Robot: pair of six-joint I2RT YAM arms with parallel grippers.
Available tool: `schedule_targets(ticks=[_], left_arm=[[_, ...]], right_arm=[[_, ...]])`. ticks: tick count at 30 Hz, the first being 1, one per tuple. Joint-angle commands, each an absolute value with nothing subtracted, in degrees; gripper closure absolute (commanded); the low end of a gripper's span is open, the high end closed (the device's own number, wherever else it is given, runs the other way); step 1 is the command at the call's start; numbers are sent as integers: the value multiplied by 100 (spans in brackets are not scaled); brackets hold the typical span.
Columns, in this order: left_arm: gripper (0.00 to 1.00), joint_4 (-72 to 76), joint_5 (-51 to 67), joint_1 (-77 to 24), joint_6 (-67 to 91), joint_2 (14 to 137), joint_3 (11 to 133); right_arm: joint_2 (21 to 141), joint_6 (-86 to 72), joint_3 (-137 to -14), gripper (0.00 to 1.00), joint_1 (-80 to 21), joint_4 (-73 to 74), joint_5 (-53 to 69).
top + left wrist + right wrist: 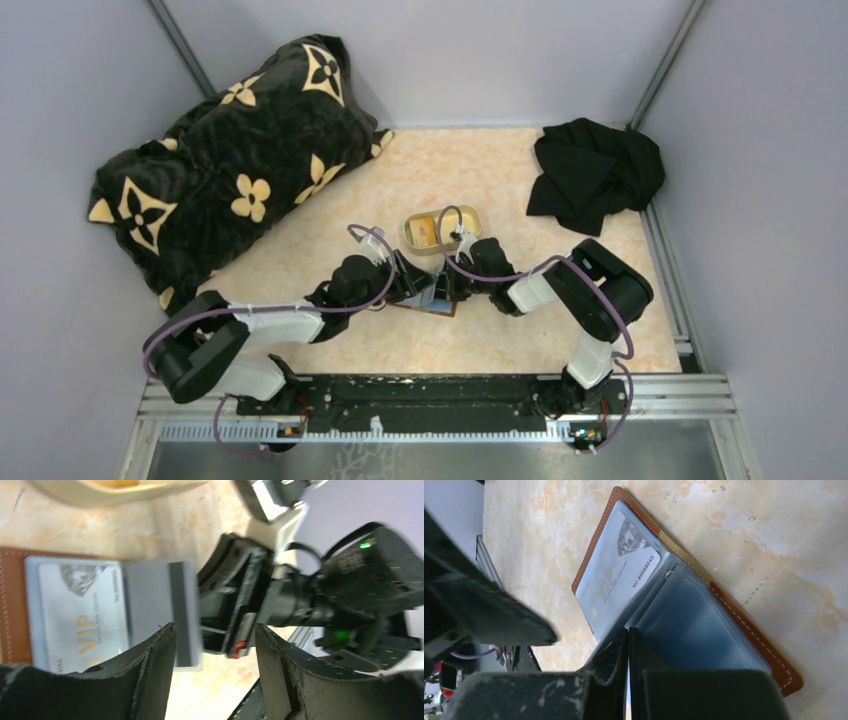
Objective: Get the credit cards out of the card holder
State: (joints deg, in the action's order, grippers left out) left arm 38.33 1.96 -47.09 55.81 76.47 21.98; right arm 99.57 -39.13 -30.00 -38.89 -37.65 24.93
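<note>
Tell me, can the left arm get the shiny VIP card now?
Probably yes. The left end effector is open close by the VIP card, which lies face up in the card holder with nothing lying on it. The right end effector, shut on a grey card, is at the card holder too.

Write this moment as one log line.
right jaws: shut on grey plastic card with dark stripe, partly out; left jaws: open, empty; brown folding leather card holder: open

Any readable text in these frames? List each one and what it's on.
"VIP": gold letters on the silver card tucked in the card holder.
"NO 8888845": along that card's edge; the last digits are uncertain.
Small line next to "VIP": too small to read.
Nothing else carries readable text.
</note>
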Motion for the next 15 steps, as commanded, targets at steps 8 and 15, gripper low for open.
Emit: schedule_targets(ticks=[8, 15], left_arm=[[37, 4987, 668, -4675, 5797, 9283, 2086], [38, 5637, 966, -4676, 6038, 9674, 2038]], right_arm=[[9577, -3689, -2818, 100, -3955, -3101, 2258], [8582, -3593, -2641, 100, -3960, -2454, 1857]])
